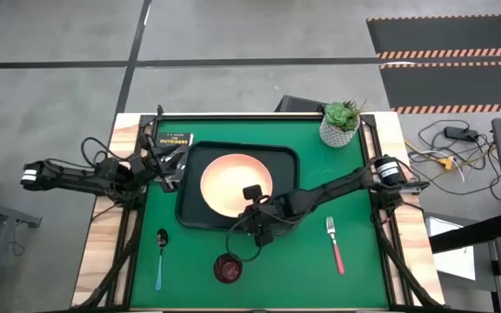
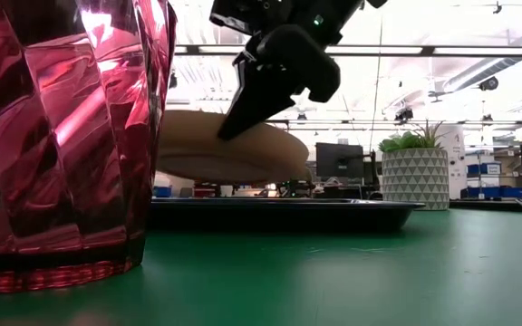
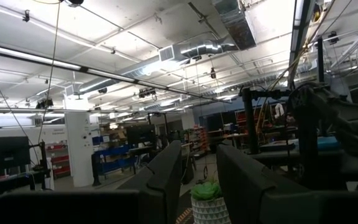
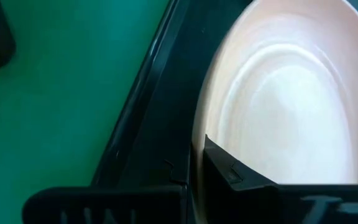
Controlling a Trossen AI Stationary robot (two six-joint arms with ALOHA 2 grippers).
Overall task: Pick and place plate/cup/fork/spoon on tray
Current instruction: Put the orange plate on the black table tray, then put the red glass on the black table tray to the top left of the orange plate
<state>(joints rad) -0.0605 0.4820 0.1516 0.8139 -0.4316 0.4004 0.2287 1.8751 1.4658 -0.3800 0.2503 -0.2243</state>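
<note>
The peach-orange plate (image 1: pixel 233 183) is over the black tray (image 1: pixel 194 209), and my right gripper (image 1: pixel 252 202) is shut on its near edge. In the low view the plate (image 2: pixel 216 149) shows its underside above the tray (image 2: pixel 333 213). The dark red cup (image 1: pixel 227 268) stands on the green mat near the front edge and fills the left of the low view (image 2: pixel 62 136). The blue-handled spoon (image 1: pixel 160 257) lies at the front left. The pink-handled fork (image 1: pixel 335 244) lies at the front right. My left gripper (image 1: pixel 172 165) is open and empty by the tray's far left corner. My right gripper pinches the plate's rim (image 4: pixel 199 140) at its near right side. One finger (image 4: pixel 235 177) lies on the plate's inner face and the other is under the rim. The fingers slant down from the near right. The held edge is raised above the tray; the cup hides the plate's far left end.
A small black book (image 1: pixel 173 140) lies at the far left beside the tray. A white pot with a green plant (image 1: pixel 340 123) stands at the far right corner. Green mat shows between the cup and the fork.
</note>
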